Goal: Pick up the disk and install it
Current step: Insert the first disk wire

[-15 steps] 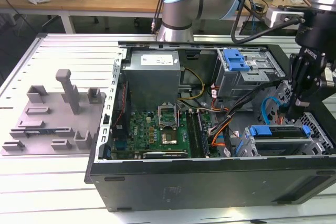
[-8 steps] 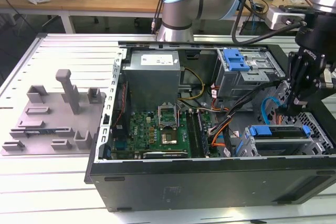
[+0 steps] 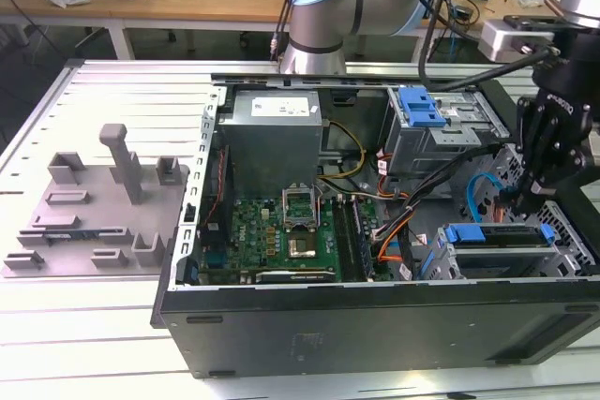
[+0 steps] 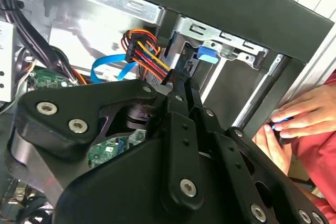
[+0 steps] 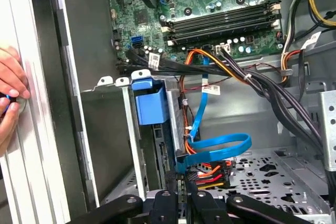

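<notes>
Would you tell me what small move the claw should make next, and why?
Probably back the claw straight out a little: it is shut on something, likely a cable plug, and the disk already appears seated in its bay, with cables close beside the tip.

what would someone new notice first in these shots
The open computer case with its green motherboard sits mid-frame in the exterior view. At that view's right, the black end effector hangs over the blue-framed disk in a drive bay. A grey moulded tray lies at the view's left.
</notes>
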Motion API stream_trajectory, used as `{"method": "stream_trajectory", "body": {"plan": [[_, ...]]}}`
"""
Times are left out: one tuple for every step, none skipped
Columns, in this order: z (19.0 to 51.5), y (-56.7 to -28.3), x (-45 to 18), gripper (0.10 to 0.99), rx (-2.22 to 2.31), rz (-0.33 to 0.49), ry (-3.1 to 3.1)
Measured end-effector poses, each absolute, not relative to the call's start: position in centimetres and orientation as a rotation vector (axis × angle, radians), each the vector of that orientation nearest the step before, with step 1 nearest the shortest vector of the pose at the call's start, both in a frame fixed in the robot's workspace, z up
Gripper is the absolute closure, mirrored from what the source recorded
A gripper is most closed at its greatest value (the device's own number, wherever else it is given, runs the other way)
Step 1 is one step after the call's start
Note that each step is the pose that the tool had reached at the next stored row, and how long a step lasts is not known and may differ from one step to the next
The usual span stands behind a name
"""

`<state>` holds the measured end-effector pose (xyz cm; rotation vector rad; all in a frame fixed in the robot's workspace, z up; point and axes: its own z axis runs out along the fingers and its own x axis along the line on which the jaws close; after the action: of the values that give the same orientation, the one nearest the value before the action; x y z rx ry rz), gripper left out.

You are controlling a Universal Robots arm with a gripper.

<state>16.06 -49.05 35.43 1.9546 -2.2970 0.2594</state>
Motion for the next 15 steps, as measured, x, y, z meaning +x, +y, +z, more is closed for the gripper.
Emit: {"method": "stream_trajectory", "body": {"plan": [[35.4, -49.3, 16.1, 0.922, 1.958, 0.256, -2.297], [35.4, -49.5, 16.1, 0.922, 1.961, 0.248, -2.300], [35.4, -49.6, 16.1, 0.922, 1.964, 0.241, -2.302], [35.4, -49.6, 16.0, 0.922, 1.965, 0.237, -2.303], [35.4, -49.7, 16.0, 0.922, 1.967, 0.234, -2.305], [35.4, -49.7, 16.0, 0.922, 1.970, 0.226, -2.308], [35.4, -49.9, 16.0, 0.922, 1.973, 0.219, -2.312], [35.4, -50.1, 16.0, 0.922, 1.978, 0.208, -2.316], [35.4, -50.4, 16.0, 0.922, 1.985, 0.194, -2.323], [35.5, -50.6, 16.0, 0.922, 1.991, 0.180, -2.330], [35.5, -50.8, 16.0, 0.922, 1.996, 0.167, -2.335], [35.5, -50.9, 16.0, 0.922, 1.999, 0.161, -2.338], [35.5, -51.0, 16.0, 0.922, 2.003, 0.153, -2.342], [35.5, -51.2, 16.0, 0.922, 2.010, 0.139, -2.347], [35.5, -51.4, 16.0, 0.922, 2.015, 0.130, -2.350]]}}
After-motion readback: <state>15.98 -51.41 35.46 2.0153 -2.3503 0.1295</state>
